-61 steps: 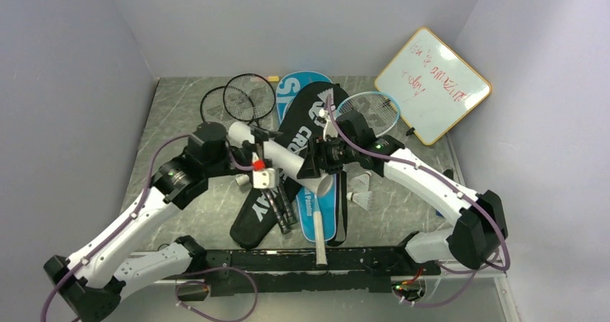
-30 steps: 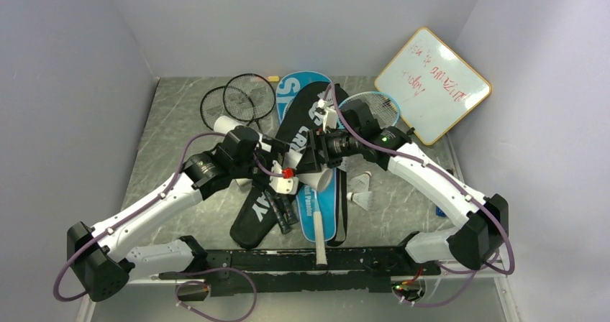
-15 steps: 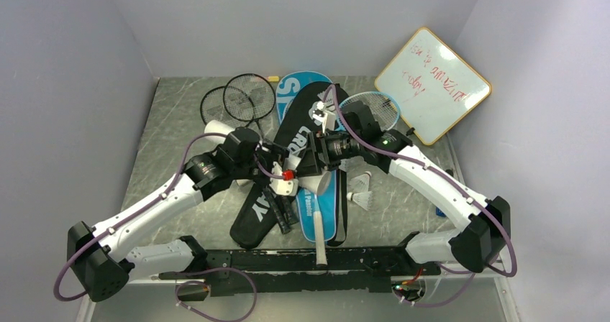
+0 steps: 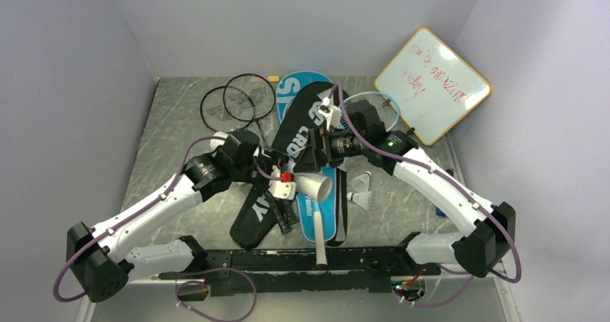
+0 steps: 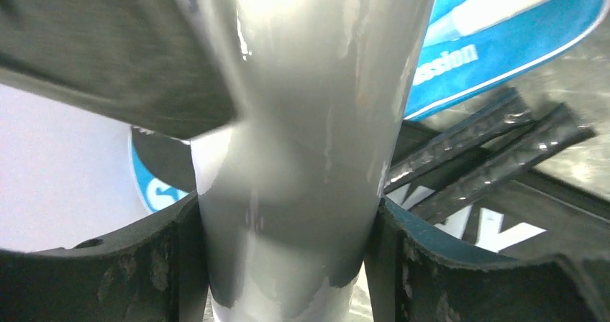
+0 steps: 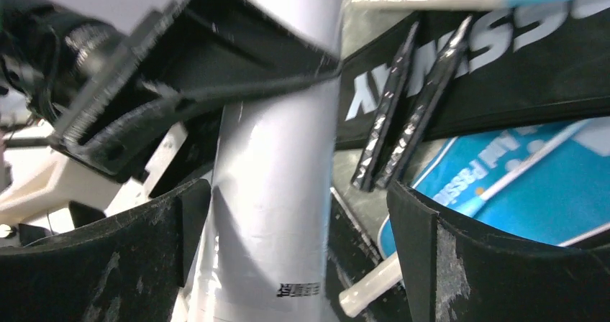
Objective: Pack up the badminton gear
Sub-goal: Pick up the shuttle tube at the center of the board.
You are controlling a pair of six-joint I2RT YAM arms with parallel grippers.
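The white cardboard tube (image 4: 314,187) hangs over the covers with its open end toward the camera. My left gripper (image 4: 283,180) is shut on the tube (image 5: 302,121), both pads pressed against its sides. My right gripper (image 4: 316,158) is open around the tube (image 6: 277,192), with a gap at its right finger (image 6: 431,257). Two black rackets (image 4: 237,100) lie at the back left, their handles (image 4: 284,210) crossing the black CROSSWAY cover (image 4: 302,131). The light-blue racket (image 4: 370,106) rests on the blue cover (image 4: 295,86). White shuttlecocks (image 4: 360,192) lie to the right.
A wood-framed whiteboard (image 4: 433,85) leans in the back right corner. A small pink-yellow marker (image 4: 272,78) lies at the back wall. Grey walls close in the table on the left, back and right.
The left gripper has closed on the tube. The right gripper has opened off it and drawn back slightly. The tube's open end has dropped toward the front.
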